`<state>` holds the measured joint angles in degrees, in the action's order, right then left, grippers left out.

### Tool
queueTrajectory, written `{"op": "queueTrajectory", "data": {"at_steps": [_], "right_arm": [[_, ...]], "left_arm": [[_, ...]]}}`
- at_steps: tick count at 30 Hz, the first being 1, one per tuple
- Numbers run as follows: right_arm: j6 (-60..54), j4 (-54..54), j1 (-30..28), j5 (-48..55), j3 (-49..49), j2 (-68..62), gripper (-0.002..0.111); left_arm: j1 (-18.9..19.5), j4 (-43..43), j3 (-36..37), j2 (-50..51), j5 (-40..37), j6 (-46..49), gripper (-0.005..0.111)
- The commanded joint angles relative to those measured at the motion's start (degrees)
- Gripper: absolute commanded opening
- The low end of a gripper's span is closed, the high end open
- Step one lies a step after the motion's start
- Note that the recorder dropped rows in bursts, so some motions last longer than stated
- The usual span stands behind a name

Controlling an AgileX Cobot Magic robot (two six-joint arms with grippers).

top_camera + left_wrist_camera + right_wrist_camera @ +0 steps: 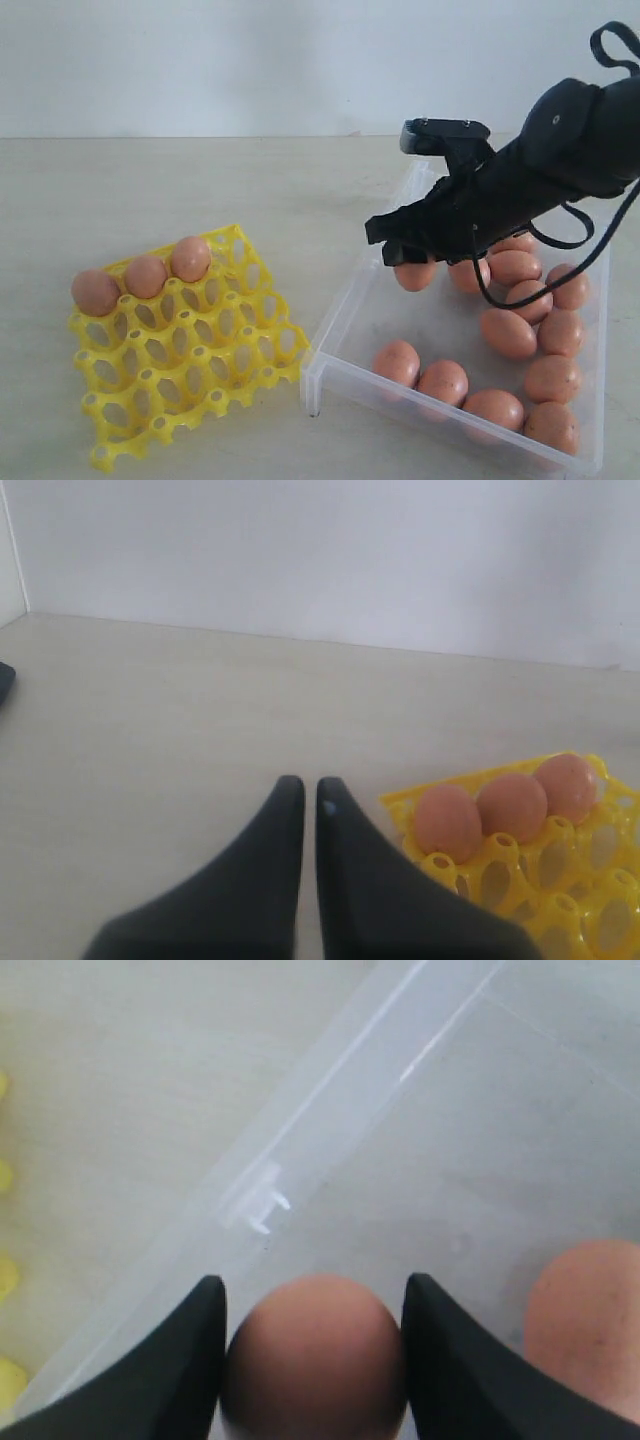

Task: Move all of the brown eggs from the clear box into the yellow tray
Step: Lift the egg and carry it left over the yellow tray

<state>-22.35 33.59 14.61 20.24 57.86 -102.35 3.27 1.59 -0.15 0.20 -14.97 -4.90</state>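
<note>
The clear box [345,330] sits on the right and holds several brown eggs [508,332]. My right gripper [410,262] hangs above the box's left part, shut on a brown egg [415,274] that fills the gap between its fingers [315,1355]; the box floor [480,1140] lies below it. The yellow tray [180,345] stands on the left with three eggs [146,276] in its back row. My left gripper [302,790] is shut and empty over bare table beside the tray [560,870]; it does not show in the exterior view.
The pale table [200,190] runs back to a white wall [250,60]. The tray's right corner all but touches the box's near-left corner. A dark object [4,685] sits at one edge of the left wrist view.
</note>
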Motion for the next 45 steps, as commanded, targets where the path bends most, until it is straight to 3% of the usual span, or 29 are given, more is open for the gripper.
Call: {"op": "queueTrajectory", "data": {"at_steps": [1,10,15,18,22,25,28,31,39,45], "right_arm": [[-4.0,0.2,5.2,-13.0,-4.6,5.6,0.000],[-6.7,0.2,10.1,-28.9,-4.5,14.3,0.000],[-3.9,-0.8,10.1,-35.5,-4.5,20.4,0.000],[5.4,-8.6,10.1,-35.0,-4.5,22.8,0.000],[27.8,-28.0,10.1,-37.7,-4.5,23.4,0.000],[49.2,-46.9,10.1,-44.5,-4.5,23.4,0.000],[61.3,-60.5,10.1,-55.4,-4.5,22.8,0.000],[65.4,-63.8,10.1,-61.1,-4.5,21.4,0.000],[68.1,-65.3,10.1,-61.9,0.3,16.1,0.000],[81.0,-80.4,10.1,-61.8,8.0,9.7,0.000]], "left_arm": [[0.1,0.1,0.1,-0.2,0.4,0.0,0.004],[0.1,0.1,0.1,-0.2,0.4,0.0,0.004],[0.1,0.1,0.1,-0.2,0.4,0.0,0.004],[0.1,0.1,0.1,-0.2,0.4,0.0,0.004],[0.1,0.1,0.1,-0.2,0.5,0.0,0.004],[0.1,0.1,0.1,-0.2,0.6,0.0,0.004],[0.1,0.1,0.1,-0.2,0.6,0.0,0.004],[0.1,0.1,0.1,-0.2,0.6,0.0,0.004],[0.1,0.1,0.1,-0.2,0.6,0.0,0.004],[0.1,0.1,0.1,-0.2,0.6,0.0,0.004]]}}
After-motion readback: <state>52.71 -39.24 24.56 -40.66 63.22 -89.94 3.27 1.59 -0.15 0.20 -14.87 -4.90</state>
